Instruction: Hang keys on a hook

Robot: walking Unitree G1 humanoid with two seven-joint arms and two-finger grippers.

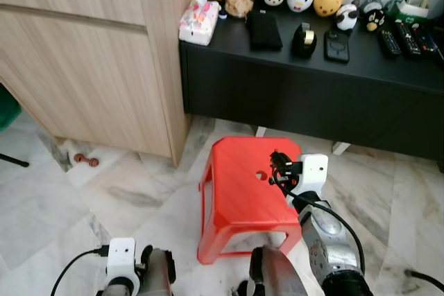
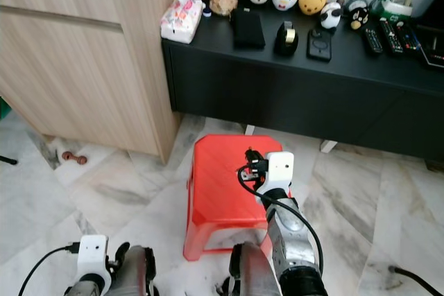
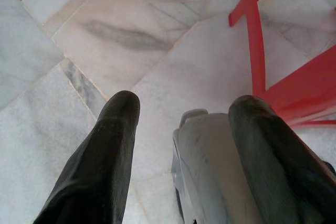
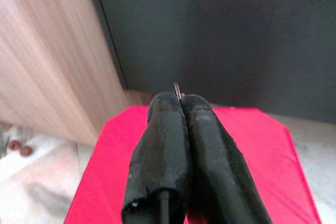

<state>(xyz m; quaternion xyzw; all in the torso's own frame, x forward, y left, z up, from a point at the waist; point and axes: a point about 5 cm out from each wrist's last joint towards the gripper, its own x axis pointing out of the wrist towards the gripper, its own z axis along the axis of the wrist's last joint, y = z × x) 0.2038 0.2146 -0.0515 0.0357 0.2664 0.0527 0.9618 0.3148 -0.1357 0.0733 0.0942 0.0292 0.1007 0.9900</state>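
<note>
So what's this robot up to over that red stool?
The robot's right gripper is held above the red stool, its two black fingers pressed together on what looks like a thin metal key ring peeking out at the tips. The left gripper hangs low over the marble floor with its fingers apart, holding nothing. Ahead are a wooden cabinet and a black console with toys and remotes.

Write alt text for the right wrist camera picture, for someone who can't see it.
The right gripper has its two black fingers pressed together on a thin metal key ring that pokes out at their tips, held above a red plastic stool. Behind it stand a dark cabinet front and a light wood panel.
</note>
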